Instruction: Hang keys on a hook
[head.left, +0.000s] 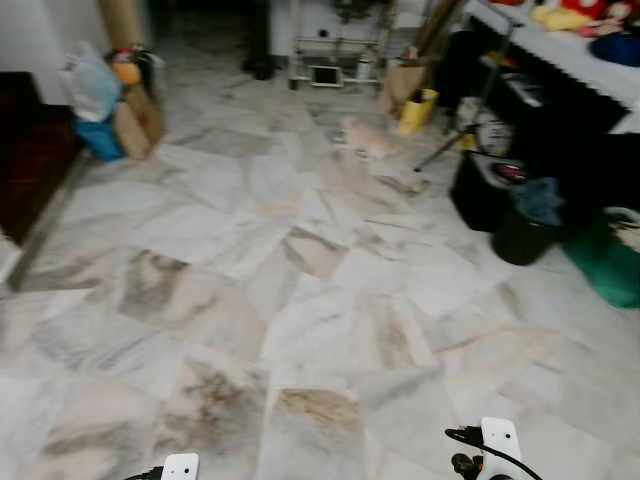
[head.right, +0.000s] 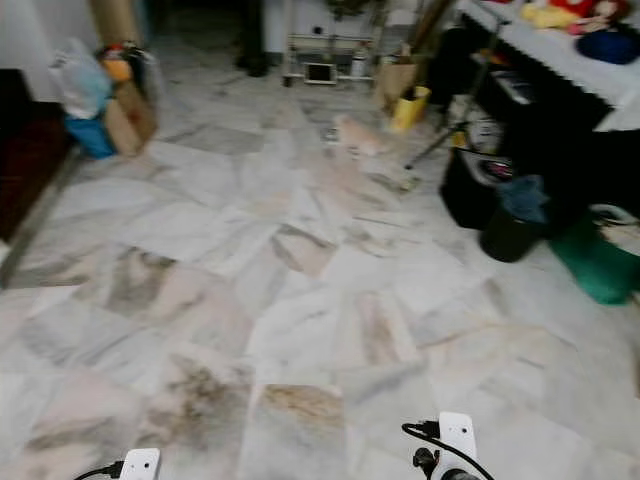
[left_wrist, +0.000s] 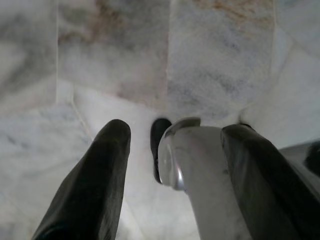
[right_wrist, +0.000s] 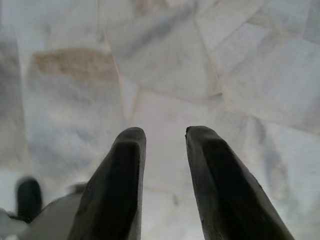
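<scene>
Where the marble floor (head.left: 300, 270) spreads ahead, open walking room runs to the far wall; head views blurred. Right edge: black shelving (head.left: 560, 120), black bin (head.left: 525, 235), green bag (head.left: 610, 260). Left edge: dark furniture (head.left: 30, 150), bags (head.left: 100, 100). Far end: yellow bin (head.left: 417, 110). Left gripper (left_wrist: 175, 150) fingers apart, empty, over floor. Right gripper (right_wrist: 162, 150) fingers slightly apart, empty. Keys and hook: cannot tell where.

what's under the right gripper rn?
Bare marble floor lies under the right gripper, whose fingers are apart with nothing between them. No keys or hook there. The floor directly beneath the fingers is bare.
</scene>
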